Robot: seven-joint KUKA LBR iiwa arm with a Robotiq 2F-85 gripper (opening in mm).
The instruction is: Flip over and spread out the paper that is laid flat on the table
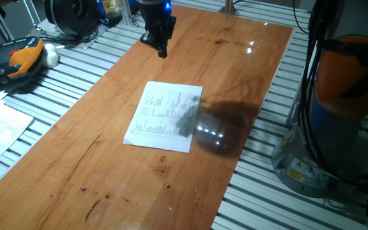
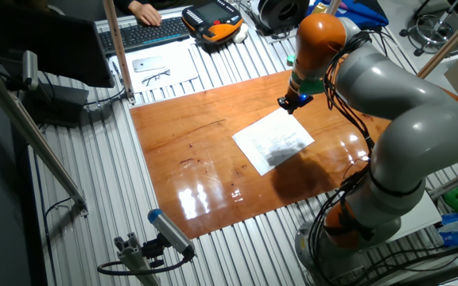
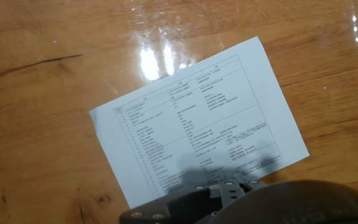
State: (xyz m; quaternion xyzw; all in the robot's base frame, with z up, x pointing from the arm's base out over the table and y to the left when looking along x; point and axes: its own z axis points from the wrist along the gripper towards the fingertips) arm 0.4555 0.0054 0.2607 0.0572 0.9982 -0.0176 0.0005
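The paper (image 1: 165,117) lies flat on the reddish-brown table (image 1: 75,172), printed face up, near the table's middle. It also shows in the other fixed view (image 2: 273,140) and fills much of the hand view (image 3: 197,124), with rows of small text visible. My gripper (image 1: 162,51) hangs above the table, beyond the paper's far edge and clear of it. In the other fixed view the gripper (image 2: 291,105) is just over the paper's far corner. Its fingers look closed together and hold nothing. The hand view shows only the hand's underside at the bottom edge.
Grey slatted metal surface (image 1: 88,57) surrounds the table. A printed sheet with wire spectacles (image 2: 157,75) lies off the table. An orange and black device (image 1: 21,59), a keyboard (image 2: 145,32) with a person's hand, and the arm's base (image 1: 337,108) stand around.
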